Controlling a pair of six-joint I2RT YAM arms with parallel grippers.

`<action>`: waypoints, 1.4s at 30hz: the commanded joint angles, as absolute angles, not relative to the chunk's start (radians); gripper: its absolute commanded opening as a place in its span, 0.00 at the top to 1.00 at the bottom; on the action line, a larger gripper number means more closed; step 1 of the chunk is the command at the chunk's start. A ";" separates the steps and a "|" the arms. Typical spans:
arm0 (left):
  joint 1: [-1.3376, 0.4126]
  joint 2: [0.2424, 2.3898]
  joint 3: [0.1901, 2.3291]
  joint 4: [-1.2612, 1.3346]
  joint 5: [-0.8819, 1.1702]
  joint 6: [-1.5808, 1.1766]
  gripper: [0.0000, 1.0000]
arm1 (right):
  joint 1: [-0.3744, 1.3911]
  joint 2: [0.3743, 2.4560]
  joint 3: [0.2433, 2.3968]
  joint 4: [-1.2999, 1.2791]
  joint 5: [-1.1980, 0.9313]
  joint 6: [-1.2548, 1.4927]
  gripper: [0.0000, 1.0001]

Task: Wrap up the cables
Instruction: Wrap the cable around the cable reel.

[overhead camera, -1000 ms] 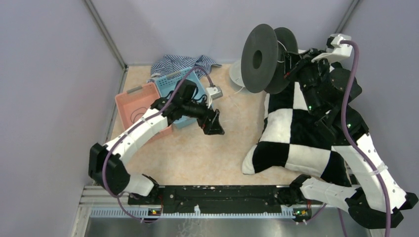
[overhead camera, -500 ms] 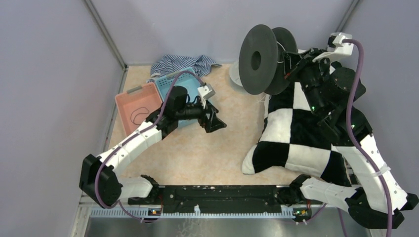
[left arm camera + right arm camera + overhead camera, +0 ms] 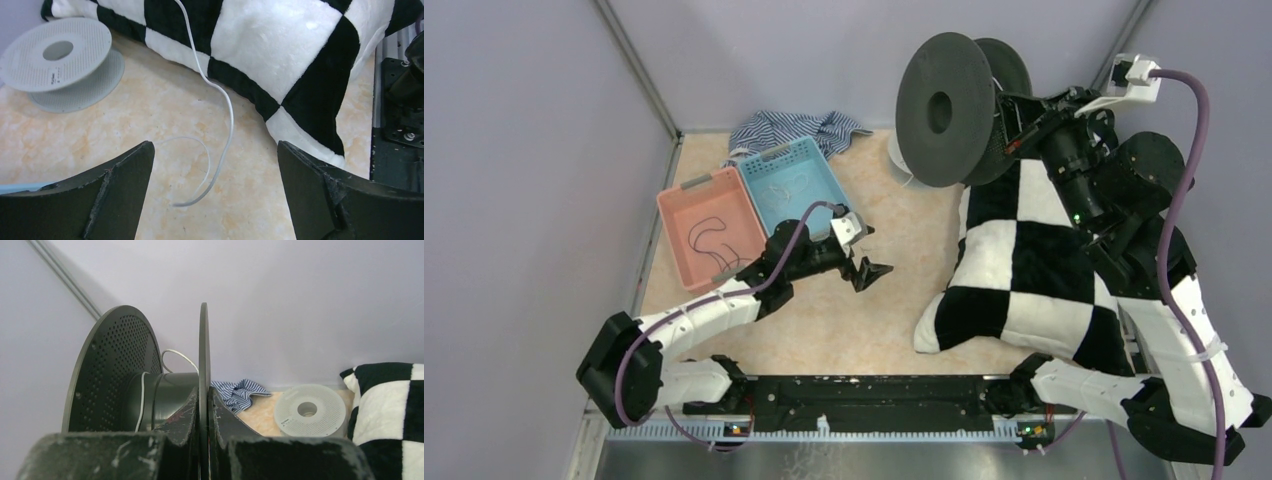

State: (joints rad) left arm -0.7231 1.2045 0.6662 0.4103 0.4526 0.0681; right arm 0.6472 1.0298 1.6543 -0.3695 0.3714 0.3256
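A thin white cable (image 3: 229, 111) hangs down over the checked pillow (image 3: 280, 45) and ends in a loose curl in the air, between my left gripper's (image 3: 215, 148) open, empty fingers and below them. In the top view the left gripper (image 3: 870, 270) is low over the floor, left of the pillow (image 3: 1024, 270). My right gripper (image 3: 204, 396) is shut on one flange of a black spool (image 3: 115, 370) and holds it in the air at the back (image 3: 944, 95). The white cable (image 3: 142, 395) runs round the spool's hub. A black cable (image 3: 709, 236) lies in the pink basket (image 3: 678, 203).
A blue basket (image 3: 819, 170) with a thin white cord stands next to the pink one. A striped cloth (image 3: 794, 128) lies behind the baskets. A white spool (image 3: 60, 62) lies flat on the floor by the pillow's far corner. Walls close in on the left, back and right.
My left gripper has turned, but has stayed in about the same place. My right gripper has lifted the black spool slightly up and to the left.
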 commanded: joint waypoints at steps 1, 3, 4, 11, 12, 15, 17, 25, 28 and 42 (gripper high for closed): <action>-0.749 1.225 0.652 0.608 0.431 0.204 0.01 | 0.654 1.028 1.718 -0.295 0.307 0.378 1.00; -0.759 1.236 0.652 0.615 0.447 0.234 0.02 | 0.655 1.029 1.718 -0.295 0.297 0.385 1.00; -0.763 1.245 0.654 0.619 0.446 0.241 0.02 | 0.653 1.029 1.718 -0.295 0.291 0.388 1.00; -0.772 1.319 0.685 0.668 0.444 0.241 0.03 | 0.654 1.028 1.719 -0.293 0.280 0.394 1.00; -0.772 1.332 0.694 0.669 0.443 0.241 0.03 | 0.653 1.027 1.719 -0.294 0.280 0.394 1.00; -0.773 1.354 0.715 0.668 0.450 0.244 0.03 | 0.654 1.025 1.724 -0.299 0.282 0.389 1.00; -0.775 1.366 0.723 0.669 0.452 0.247 0.02 | 0.654 1.021 1.724 -0.301 0.283 0.386 1.00; -0.779 1.390 0.734 0.685 0.433 0.250 0.02 | 0.654 1.008 1.723 -0.304 0.275 0.389 1.00; -0.779 1.405 0.740 0.680 0.435 0.255 0.07 | 0.654 1.003 1.721 -0.304 0.276 0.391 1.00; -0.779 1.378 0.727 0.593 0.424 0.200 0.42 | 0.653 0.983 1.697 -0.308 0.307 0.376 1.00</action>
